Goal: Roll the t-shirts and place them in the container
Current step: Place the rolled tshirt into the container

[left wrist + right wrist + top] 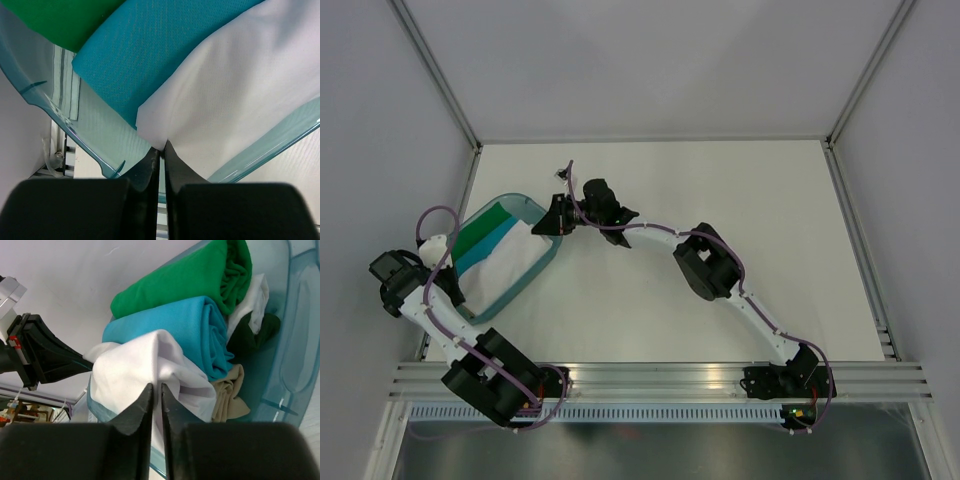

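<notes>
The white t-shirt [510,262] lies as a roll in the teal tub [548,262], next to a turquoise roll [485,250] and a green roll [485,228]. My left gripper [161,149] is shut on the near corner of the white t-shirt [235,90]. My right gripper [156,388] pinches a raised fold at the other end of the white t-shirt [125,370]. From above, the right gripper [552,218] sits at the tub's far end. The left gripper [465,292] sits at its near-left end. A tan roll [227,395] lies lower in the tub.
Dark green cloth [250,335] and more white cloth [255,297] are tucked behind the rolls. The tub's rim [30,85] curves round the left fingers. White walls with metal posts close in the table on three sides. A metal rail [660,380] runs along the near edge.
</notes>
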Motion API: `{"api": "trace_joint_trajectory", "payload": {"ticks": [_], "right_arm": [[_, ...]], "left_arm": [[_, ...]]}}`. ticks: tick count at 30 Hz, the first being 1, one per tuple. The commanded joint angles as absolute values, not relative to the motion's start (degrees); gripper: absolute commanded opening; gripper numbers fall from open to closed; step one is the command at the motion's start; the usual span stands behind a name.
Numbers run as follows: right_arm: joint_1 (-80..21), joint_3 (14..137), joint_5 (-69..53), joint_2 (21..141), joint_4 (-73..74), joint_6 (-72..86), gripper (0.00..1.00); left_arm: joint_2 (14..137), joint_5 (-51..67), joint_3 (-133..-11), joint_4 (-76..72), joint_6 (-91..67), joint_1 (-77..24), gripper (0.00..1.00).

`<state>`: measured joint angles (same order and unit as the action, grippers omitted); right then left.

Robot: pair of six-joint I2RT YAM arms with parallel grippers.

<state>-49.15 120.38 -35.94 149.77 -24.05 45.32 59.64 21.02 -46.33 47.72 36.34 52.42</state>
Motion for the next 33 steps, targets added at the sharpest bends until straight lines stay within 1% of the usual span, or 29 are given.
{"api": "trace_joint_trajectory", "payload": {"ticks": [1,2,4,5,10,15,16,19,21,24,27,29,31,33], "right_arm": [[-48.52,121.38,-35.94,151.17,-27.07,45.18,0.22],[-48.6,120.94,-35.95,150.65,-27.07,45.18,0.31],[-48.6,120.41,-35.51,150.03,-26.98,44.3,0.38],[-48.69,119.98,-35.25,149.16,-26.81,43.95,0.39],[-48.78,119.62,-33.58,146.0,-23.04,40.52,0.4],[-48.52,116.99,-32.96,140.55,-21.8,37.01,0.46],[-48.34,115.85,-31.57,138.45,-20.75,36.48,0.55],[-46.94,111.82,-28.57,133.36,-18.55,34.89,0.9],[-45.71,108.3,-26.99,130.44,-20.46,34.63,0.91],[-43.07,101.36,-26.81,124.39,-20.13,32.7,0.91],[-40.79,97.4,-26.63,120.08,-18.2,29.72,0.91],[-38.68,92.39,-25.76,117.61,-17.49,28.92,0.92],[-36.05,87.29,-22.08,113.57,-14.87,26.64,0.98],[-34.37,83.17,-16.12,109.36,-9.86,24.45,0.98]], "left_arm": [[60.47,21.18,-48.51,48.16,38.76,53.09,0.11],[60.47,21.44,-48.78,48.43,38.59,53.09,0.24],[60.38,21.71,-49.57,49.22,38.32,53.09,0.29],[60.12,21.71,-49.83,49.13,37.71,53.09,0.33],[58.54,21.18,-52.56,50.54,36.48,53.09,0.39],[56.95,20.92,-55.54,52.03,35.95,53.17,0.46],[56.95,21.0,-55.72,51.94,35.08,53.0,0.47],[58.88,22.41,-56.95,51.94,32.8,52.82,0.48],[61.24,21.8,-58.44,52.03,31.82,52.82,0.47],[63.53,20.66,-58.71,51.94,32.08,52.73,0.43],[63.98,21.97,-57.04,51.51,32.61,52.73,0.43],[63.55,22.67,-57.04,50.37,32.35,52.47,0.41],[63.28,22.59,-58.0,49.84,31.47,51.16,0.41],[63.37,20.84,-58.8,49.13,30.33,48.53,0.41]]}}
